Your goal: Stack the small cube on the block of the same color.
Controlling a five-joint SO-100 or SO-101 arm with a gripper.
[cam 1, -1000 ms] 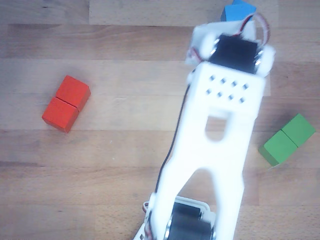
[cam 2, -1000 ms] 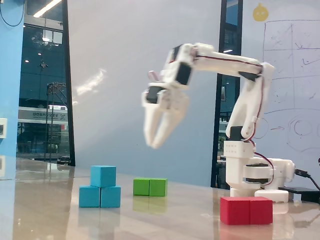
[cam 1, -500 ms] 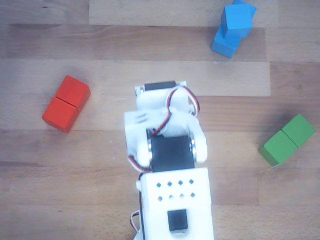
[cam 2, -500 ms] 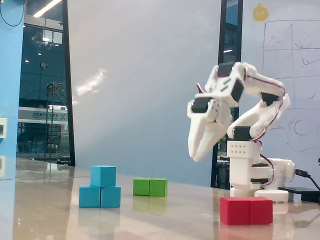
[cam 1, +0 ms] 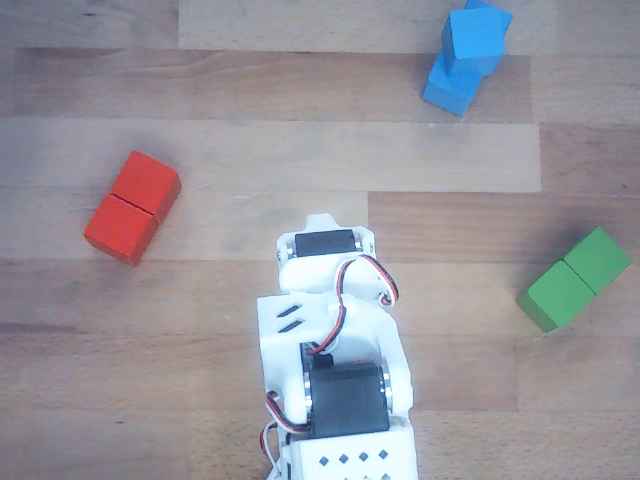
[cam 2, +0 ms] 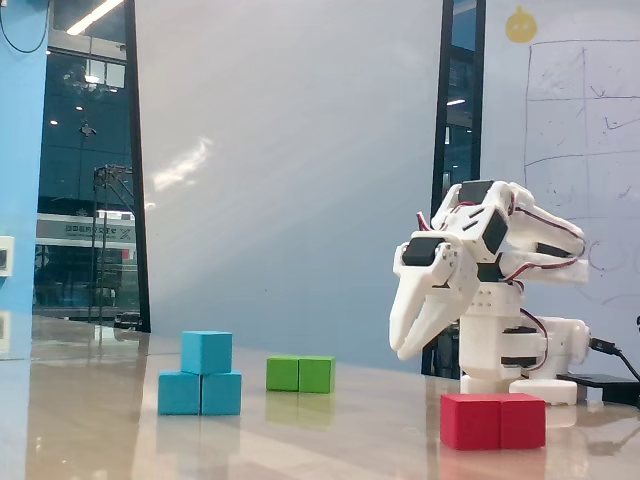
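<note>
Small cube [cam 2: 206, 352]: rests on blue two-cube block [cam 2: 200, 393], lower left of the fixed view. Gripper [cam 2: 403, 350]: empty, fingers closed, right of centre. Risk: table jolt topples cube.

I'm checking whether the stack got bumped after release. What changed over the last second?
Only the arm moved: it folded back toward its base, carrying the empty tool down and away from the blocks. The small cube stayed on the blue block, and the green block and red block kept their places.
</note>
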